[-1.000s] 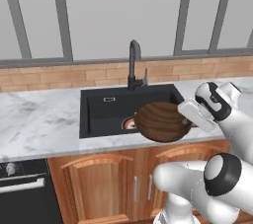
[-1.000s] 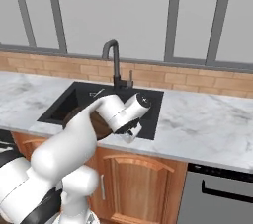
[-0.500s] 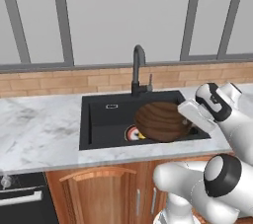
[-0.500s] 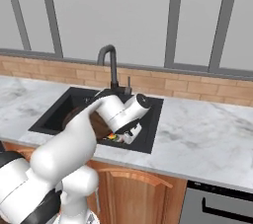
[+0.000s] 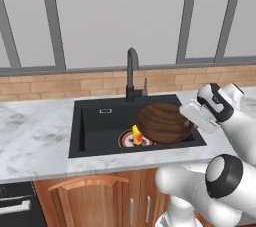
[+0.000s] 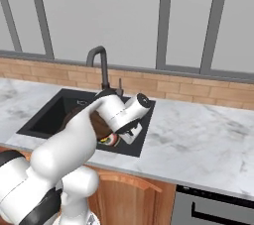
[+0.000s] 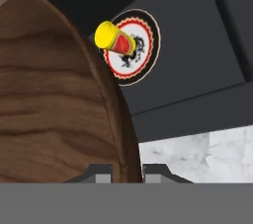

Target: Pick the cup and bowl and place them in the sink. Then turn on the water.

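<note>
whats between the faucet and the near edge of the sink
In the left base view: the bowl held over the basin, and the cup standing on the plate.

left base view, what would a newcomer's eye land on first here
The big dark wooden bowl, held by its rim in the gripper and hanging over the right half of the black sink. Next, the small yellow cup already on the red-ringed plate in the sink, beside the bowl.

White-grey marbled stone countertop (image 5: 35, 141), running beneath a tan brick backsplash. Matte black rectangular sink (image 5: 95, 128) sitting recessed in it, black gooseneck faucet (image 5: 132, 73) rising at its rear rim. Small yellow cylindrical cup (image 5: 136, 134) standing on the red-and-white ringed plate (image 7: 141, 57).
</note>
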